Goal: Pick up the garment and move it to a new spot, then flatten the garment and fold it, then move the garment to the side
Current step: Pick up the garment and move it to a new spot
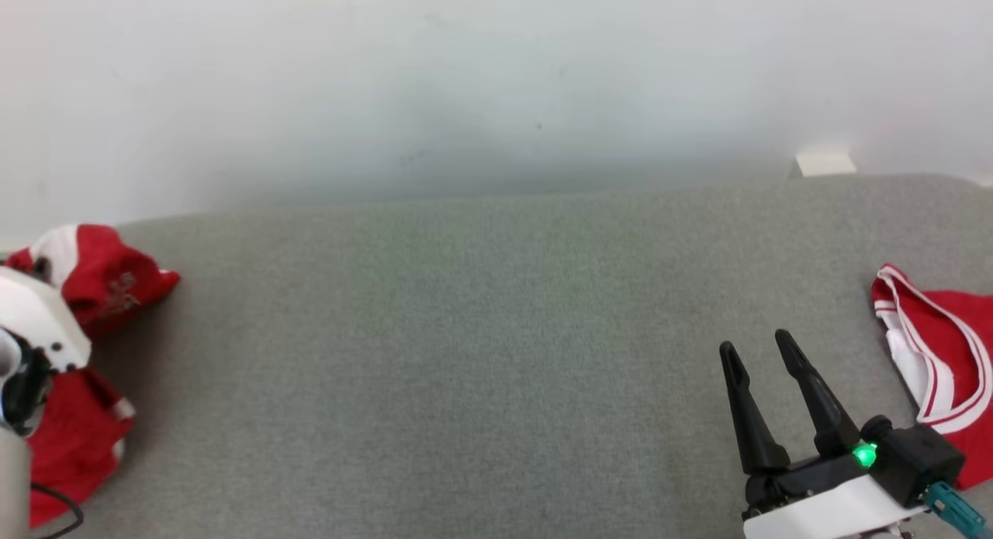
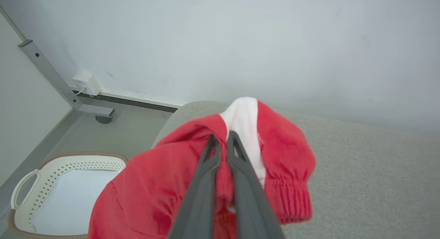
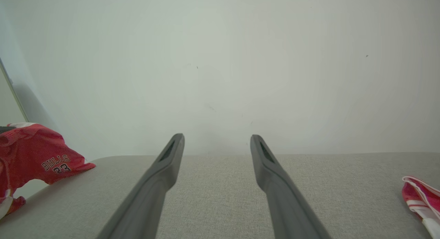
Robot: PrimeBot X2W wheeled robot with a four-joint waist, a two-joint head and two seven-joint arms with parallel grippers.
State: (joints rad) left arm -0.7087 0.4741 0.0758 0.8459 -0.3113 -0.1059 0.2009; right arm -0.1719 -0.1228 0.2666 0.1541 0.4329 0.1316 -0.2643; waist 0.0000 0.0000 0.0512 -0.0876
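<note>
The garment (image 1: 101, 279) is a red top with white panels, bunched at the far left edge of the grey padded surface (image 1: 465, 329). In the left wrist view my left gripper (image 2: 221, 137) is shut on a fold of the garment (image 2: 154, 184), which drapes around both fingers. The right wrist view shows the garment (image 3: 37, 156) at far left, with lettering and a number on it. My right gripper (image 1: 756, 343) is open over the surface at lower right, with nothing between its fingers (image 3: 165, 170).
A second red and white garment (image 1: 942, 361) lies at the right edge, near my right gripper. Left of the surface, on the floor, stand a white laundry basket (image 2: 51, 184) and a grey metal post (image 2: 51, 74). A pale wall runs behind.
</note>
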